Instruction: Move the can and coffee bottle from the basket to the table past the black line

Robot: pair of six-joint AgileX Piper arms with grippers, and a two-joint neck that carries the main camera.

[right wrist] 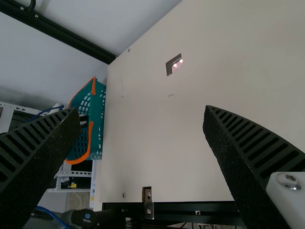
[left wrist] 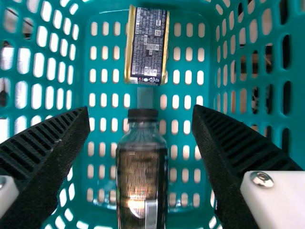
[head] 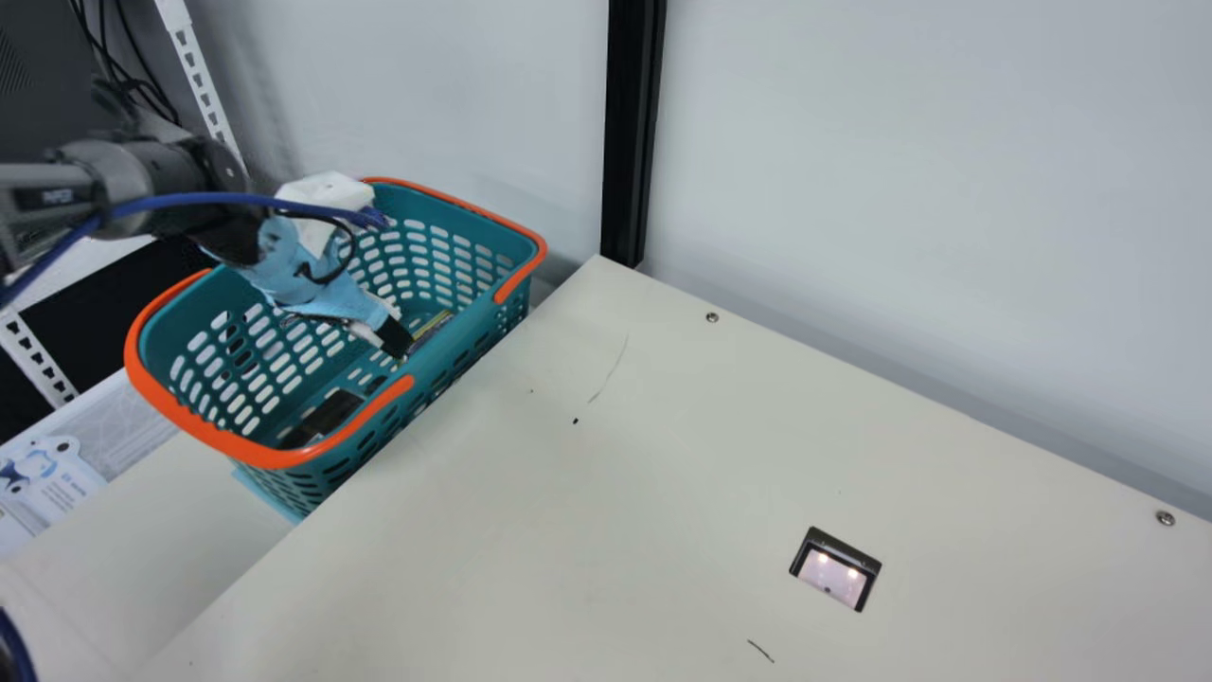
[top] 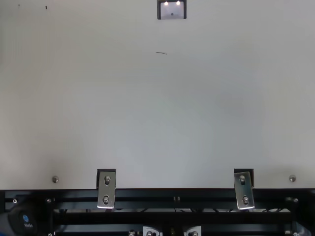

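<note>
Cream table (head: 663,455), pale wall (head: 900,142), black post (head: 632,133). My left gripper (head: 396,339) in basket (head: 180,417), fingers apart, clear of coffee bottle (left wrist: 142,181) lying below; can (left wrist: 147,45) beyond its cap.

The table (head: 492,530) is cream and flat. On it there are a short dark line (head: 760,651), a fainter curved line (head: 609,369) and a black spot (head: 575,421). A dark frame (head: 833,542) with shiny pale middle sits there also; I cannot tell if it is sunk in. Screws (head: 712,317) are near the edges. Beside the table, the green basket (head: 464,317) carries the can (left wrist: 148,45) and the bottle (left wrist: 142,176), lying apart on its floor with holes.
</note>
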